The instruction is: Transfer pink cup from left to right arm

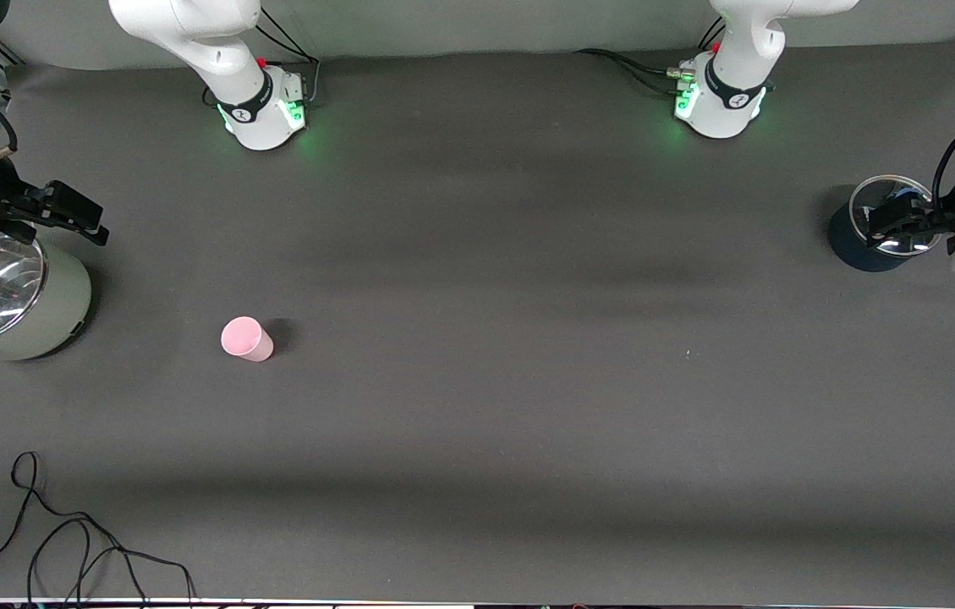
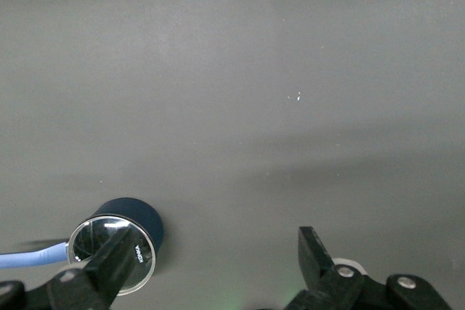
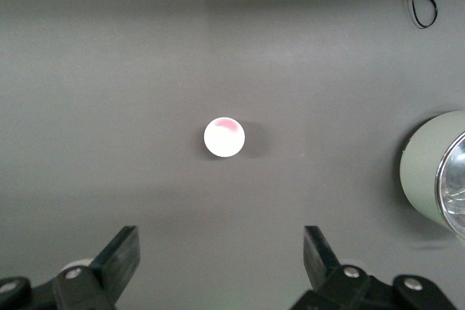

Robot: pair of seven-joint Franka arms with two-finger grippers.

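The front view shows the pink cup (image 1: 246, 338) standing upright on the dark table (image 1: 528, 381), toward the right arm's end and well apart from everything else. The right gripper (image 1: 63, 211) hangs with its fingers spread and empty above the pale green lidded pot (image 1: 12, 296) at that end of the table; the cup lies nearer to the front camera than this pot, and a short way toward the table's middle. The left gripper (image 1: 900, 224) is also spread wide and holds nothing, hovering over the dark blue glass-lidded pot (image 1: 875, 233) at the left arm's end, almost the whole table's length from the cup. So the right arm is plainly the nearer one, though the task names the left arm as the first to take the cup; that would call for a long reach across open cloth. The right wrist view looks straight down into the cup (image 3: 224, 137), its mouth a clean circle, so its long axis is vertical and a grasp from the side across its wall seems best. There is free room all around the cup; the only clutter is a loose black cable (image 1: 79, 550) by the table edge closest to the front camera, well clear of any likely path.
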